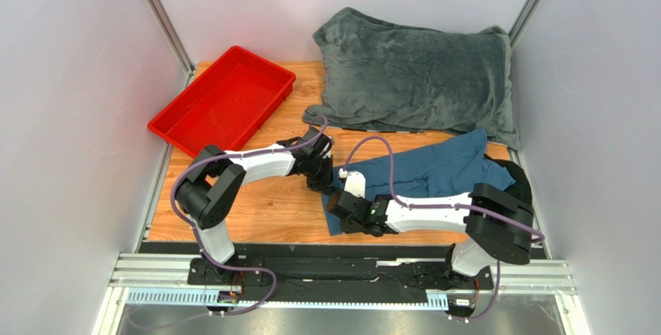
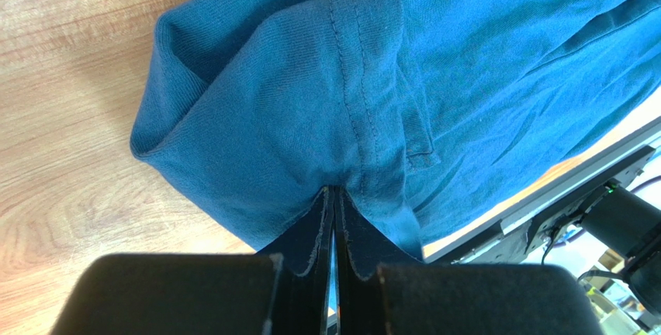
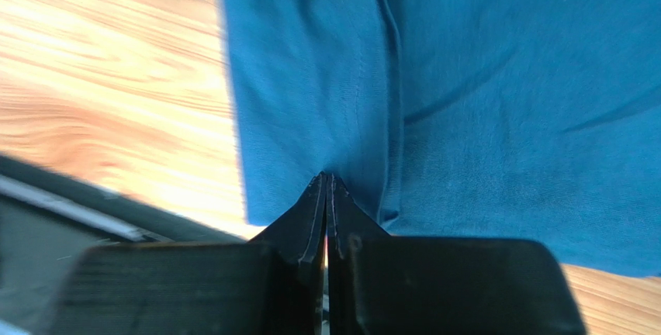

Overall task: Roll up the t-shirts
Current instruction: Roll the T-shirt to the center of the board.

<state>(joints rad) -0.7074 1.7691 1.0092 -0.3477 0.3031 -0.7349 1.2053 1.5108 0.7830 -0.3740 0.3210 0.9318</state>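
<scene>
A plain teal-blue t-shirt (image 1: 438, 170) lies spread over the right half of the wooden table (image 1: 264, 207). My left gripper (image 1: 323, 175) is at the shirt's left end. In the left wrist view the left gripper (image 2: 335, 189) is shut on the t-shirt (image 2: 310, 94), pinching a folded, stitched hem that puckers at the tips. My right gripper (image 1: 341, 208) sits just nearer, at the shirt's front-left corner. In the right wrist view the right gripper (image 3: 327, 176) is shut on the t-shirt (image 3: 504, 110) near its left edge.
A red tray (image 1: 190, 87) stands at the back left. A fuzzy grey blanket (image 1: 419, 67) is heaped at the back right, touching the shirt's far edge. Something dark (image 1: 518, 178) shows under the shirt's right end. Walls enclose both sides.
</scene>
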